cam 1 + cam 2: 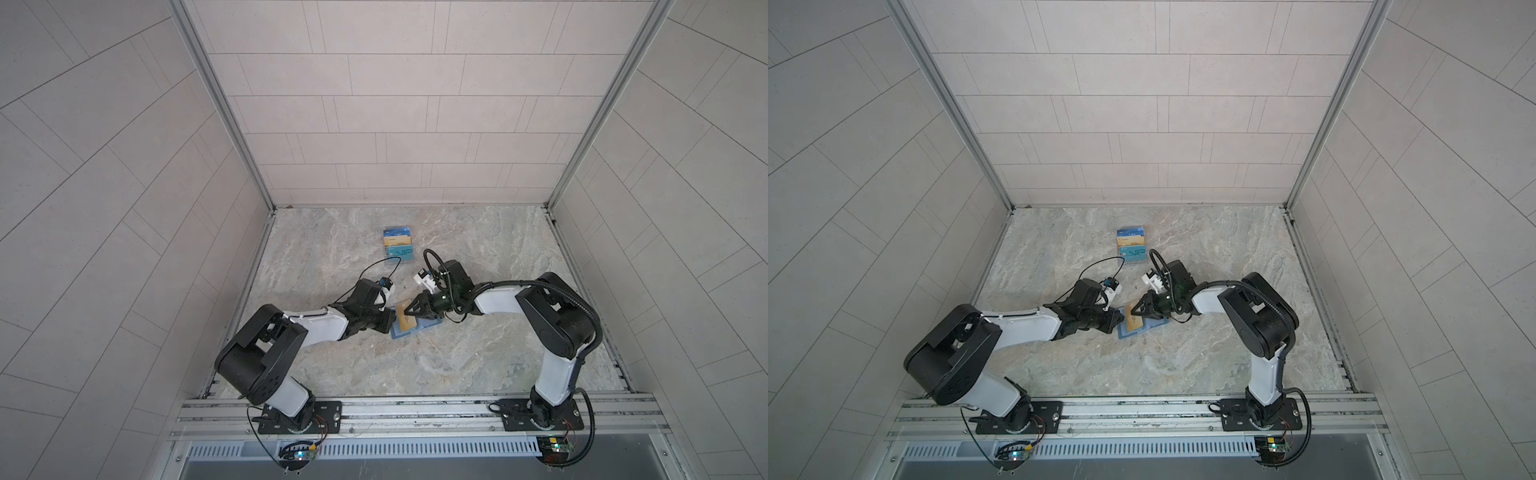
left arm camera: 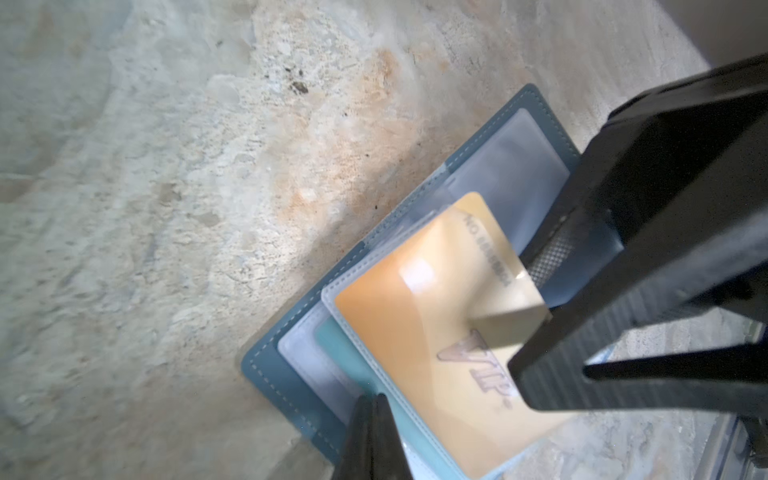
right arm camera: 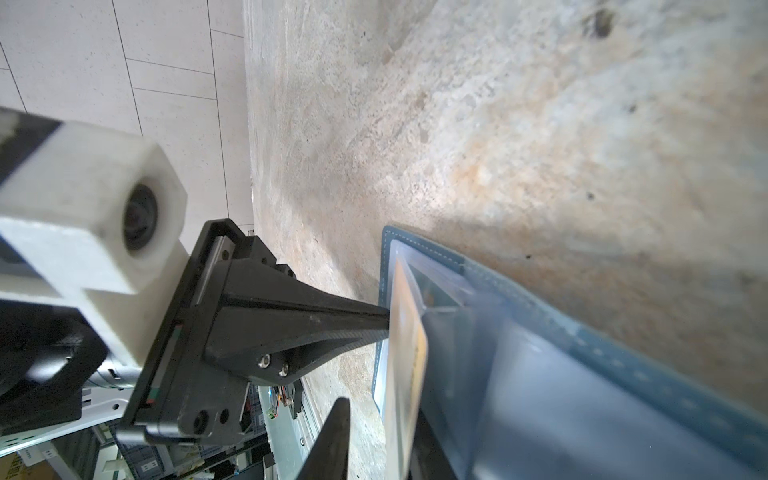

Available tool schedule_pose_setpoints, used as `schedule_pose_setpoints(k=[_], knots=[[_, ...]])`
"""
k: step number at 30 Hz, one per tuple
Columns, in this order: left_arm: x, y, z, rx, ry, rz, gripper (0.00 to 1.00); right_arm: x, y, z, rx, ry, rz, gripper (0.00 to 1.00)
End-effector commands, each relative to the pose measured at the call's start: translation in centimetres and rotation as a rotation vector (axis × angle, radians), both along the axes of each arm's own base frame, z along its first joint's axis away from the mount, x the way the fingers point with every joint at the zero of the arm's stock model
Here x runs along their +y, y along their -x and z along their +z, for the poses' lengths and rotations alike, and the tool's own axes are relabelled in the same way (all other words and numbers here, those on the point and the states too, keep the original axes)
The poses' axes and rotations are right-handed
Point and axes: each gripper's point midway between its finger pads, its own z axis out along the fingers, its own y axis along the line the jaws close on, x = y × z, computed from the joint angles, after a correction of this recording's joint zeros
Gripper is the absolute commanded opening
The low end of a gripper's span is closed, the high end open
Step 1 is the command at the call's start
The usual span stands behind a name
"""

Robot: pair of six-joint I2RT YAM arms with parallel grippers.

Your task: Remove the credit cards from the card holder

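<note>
The teal-blue card holder [image 1: 400, 335] [image 1: 1124, 333] lies open on the stone table between both arms. A gold credit card [image 2: 415, 332] [image 3: 405, 332] printed VIP sits in a clear sleeve, with one end poking out. A bluish card [image 2: 343, 357] shows in the sleeve under it. My left gripper [image 2: 376, 399] [image 1: 390, 320] is shut, and its tips press on the card holder [image 2: 274, 374] beside the gold card. My right gripper [image 2: 528, 307] [image 3: 380, 411] [image 1: 405, 309] straddles the gold card's free end. Its jaws stand apart, and table shows between one finger [image 3: 334, 436] and the card.
A clear tiered stand [image 1: 398, 245] [image 1: 1131, 245] showing several cards stands behind the card holder, near the left arm's cable. Tiled walls close the table on three sides. A metal rail [image 1: 415, 409] carrying both arm bases runs along the front.
</note>
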Motion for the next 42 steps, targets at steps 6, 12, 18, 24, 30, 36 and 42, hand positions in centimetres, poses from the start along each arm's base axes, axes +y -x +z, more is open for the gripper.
schedule_pose_setpoints(k=[6,12,18,24,30,36,42], knots=[[0.8,1.3,-1.1,0.055,-0.05,-0.003,0.0,-0.5,0.0,-0.4,-0.018,0.036,-0.001,0.24],[-0.3,-0.4,1.4,-0.016,-0.003,0.001,0.0,0.0,0.5,-1.7,0.007,0.042,0.011,0.24],[-1.4,-1.5,3.1,-0.066,0.05,-0.014,0.0,0.4,0.6,-2.3,0.014,0.036,0.012,0.24],[-1.7,-1.9,2.8,-0.073,0.046,-0.023,0.0,0.7,0.5,-2.8,0.027,0.029,0.011,0.24],[-1.1,-1.3,0.5,-0.036,0.017,-0.01,0.0,1.0,0.3,-2.3,0.026,0.0,0.012,0.24],[0.1,0.2,-1.5,0.005,-0.015,0.003,0.0,1.7,-0.2,-1.1,0.019,-0.055,0.007,0.24],[1.4,1.0,-2.7,0.018,-0.06,0.03,0.0,1.8,-0.6,0.1,0.006,-0.086,0.004,0.24]])
